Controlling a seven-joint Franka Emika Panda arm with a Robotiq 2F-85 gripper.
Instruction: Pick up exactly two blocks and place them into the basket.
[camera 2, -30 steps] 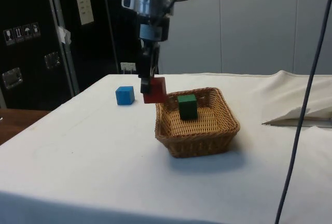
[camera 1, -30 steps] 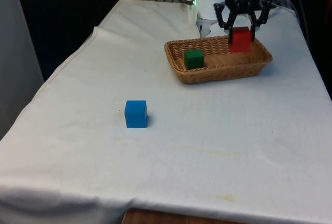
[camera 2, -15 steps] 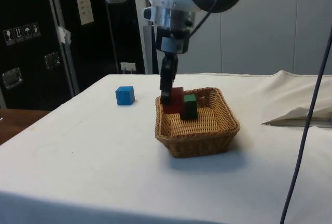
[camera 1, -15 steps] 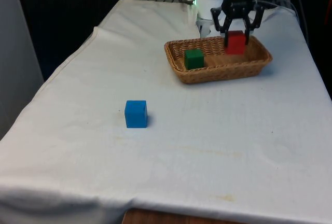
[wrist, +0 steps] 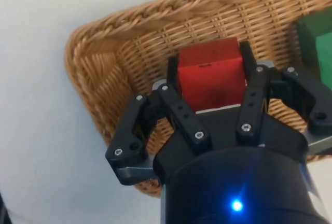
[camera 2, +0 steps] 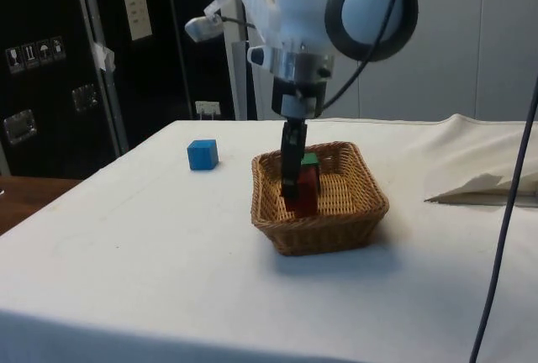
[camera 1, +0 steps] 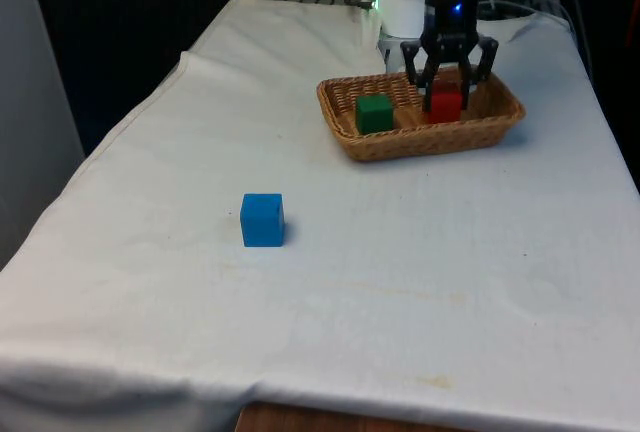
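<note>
1. The basket (camera 1: 420, 137) is tan wicker with a woven, braided rim.
2. The red block (camera 1: 445, 104) is red with a small dark mark on one face, right of centre in the front view's upper part.
3. The green block (camera 1: 374, 113) is plain dark green.
4. The blue block (camera 1: 262, 219) is bright blue, left of centre in the front view.
5. The tool (camera 1: 447, 80) is black.
6. The desk (camera 1: 400, 282) wears a white cloth with a few faint yellowish stains towards the frame's bottom.

White-clothed table (camera 1: 420, 282), wicker basket (camera 1: 400, 142), blue block (camera 1: 262, 220)
</note>
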